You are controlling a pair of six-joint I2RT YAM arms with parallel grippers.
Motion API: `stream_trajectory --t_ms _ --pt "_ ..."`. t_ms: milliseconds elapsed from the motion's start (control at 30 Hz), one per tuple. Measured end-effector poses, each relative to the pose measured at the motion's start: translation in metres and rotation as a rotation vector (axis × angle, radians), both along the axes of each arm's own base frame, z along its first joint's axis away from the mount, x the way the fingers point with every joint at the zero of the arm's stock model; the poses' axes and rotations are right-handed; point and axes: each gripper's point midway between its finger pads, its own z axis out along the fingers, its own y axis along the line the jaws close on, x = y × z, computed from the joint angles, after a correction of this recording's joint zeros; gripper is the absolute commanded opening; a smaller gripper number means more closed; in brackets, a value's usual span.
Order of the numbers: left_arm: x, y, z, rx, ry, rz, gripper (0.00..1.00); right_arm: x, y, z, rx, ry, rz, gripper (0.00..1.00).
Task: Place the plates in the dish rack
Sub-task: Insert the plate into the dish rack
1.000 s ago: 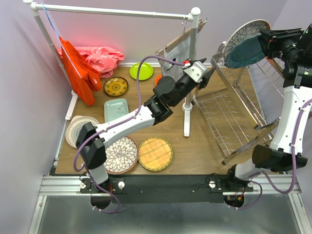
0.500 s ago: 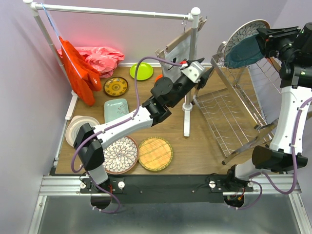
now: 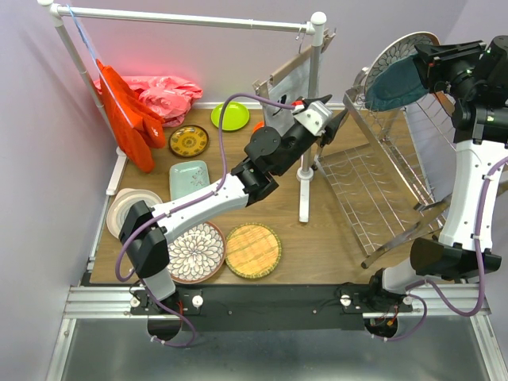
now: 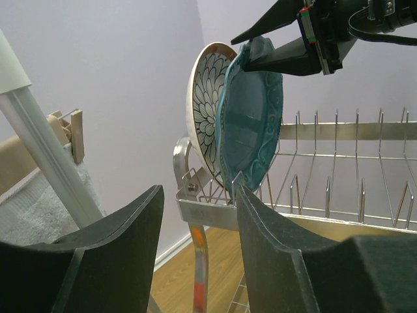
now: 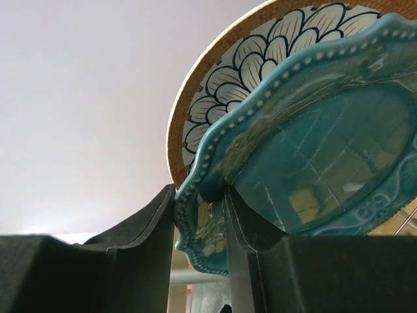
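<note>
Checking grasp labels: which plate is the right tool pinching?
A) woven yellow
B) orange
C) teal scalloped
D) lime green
C: the right tool pinches the rim of the teal scalloped plate, which stands in front of the floral plate.

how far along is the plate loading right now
Done: one floral plate stands in the dish rack. In hand: the right gripper holds the teal scalloped plate beside it; the left gripper is open, empty. Left: lime green plate, patterned plate, mint tray, white ringed plate, second floral plate, woven plate on the table.
</note>
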Motion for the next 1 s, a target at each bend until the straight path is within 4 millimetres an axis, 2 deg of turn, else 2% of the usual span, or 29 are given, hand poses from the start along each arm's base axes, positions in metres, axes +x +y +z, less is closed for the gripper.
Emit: stream_trajectory --t_ms 333,600,767,1000 --pt "0.0 0.0 -0.005 0.002 0.004 0.0 0.57 0.003 0.003 0.001 -0.008 -0.008 0.009 0.4" --pt "0.001 0.0 -0.006 0.004 0.005 0.001 0.57 0.005 0.017 0.004 -0.021 -0.028 0.043 0.4" --pt "0.001 0.0 -0.006 0.004 0.005 0.0 0.57 0.006 0.018 0.004 -0.024 -0.03 0.047 0.4" --pt "0.002 0.001 -0.006 0.004 0.005 0.004 0.57 0.006 0.019 0.005 -0.026 -0.034 0.049 0.48"
